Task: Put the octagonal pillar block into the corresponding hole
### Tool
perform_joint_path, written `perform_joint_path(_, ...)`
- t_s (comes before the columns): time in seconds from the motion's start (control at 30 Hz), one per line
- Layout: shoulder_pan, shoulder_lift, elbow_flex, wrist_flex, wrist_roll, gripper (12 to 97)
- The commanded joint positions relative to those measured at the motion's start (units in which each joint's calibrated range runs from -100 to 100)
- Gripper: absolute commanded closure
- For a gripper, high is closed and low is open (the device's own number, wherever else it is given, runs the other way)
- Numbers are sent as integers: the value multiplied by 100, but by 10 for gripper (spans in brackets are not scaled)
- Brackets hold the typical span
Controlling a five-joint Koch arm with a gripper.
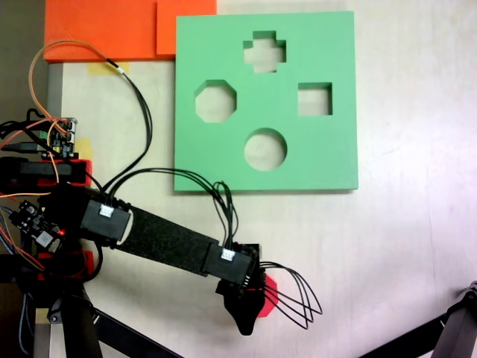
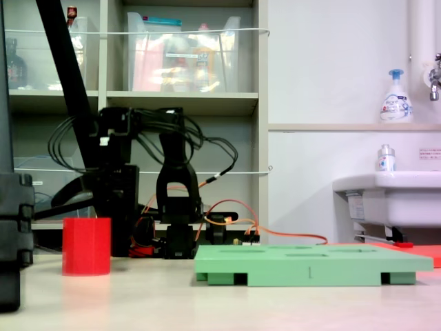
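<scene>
The red octagonal pillar block (image 1: 270, 292) stands upright on the table (image 1: 402, 253) below the green foam board (image 1: 328, 156), partly covered by the gripper and its cable loops. It shows in full at the left of the low fixed view (image 2: 86, 246). My black gripper (image 1: 252, 304) hangs right against the block's left side, and stands just behind the block (image 2: 118, 224). Its jaws stand wide open. The octagonal hole (image 1: 215, 101) lies open at the board's left, well away from the block.
The board (image 2: 310, 265) also has cross (image 1: 264, 52), square (image 1: 314, 99) and round (image 1: 265, 149) cutouts. Orange foam sheets (image 1: 104, 30) lie at the top left. A black tripod leg (image 1: 456, 327) crosses the lower right corner. The arm's base and wiring (image 1: 45, 216) sit at the left edge.
</scene>
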Motion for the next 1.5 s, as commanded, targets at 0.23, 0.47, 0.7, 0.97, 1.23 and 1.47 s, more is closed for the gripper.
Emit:
perform_joint_path(0.23,-68,501,552,-193,-112,219)
perform_joint_path(0.47,-78,878,572,-174,-127,220)
perform_joint_path(0.7,-73,1242,572,-155,-132,228)
perform_joint_path(0.97,-44,1311,492,-184,-127,548)
perform_joint_path(1.23,10,1228,372,-492,-127,619)
perform_joint_path(1.47,122,417,372,-916,93,621)
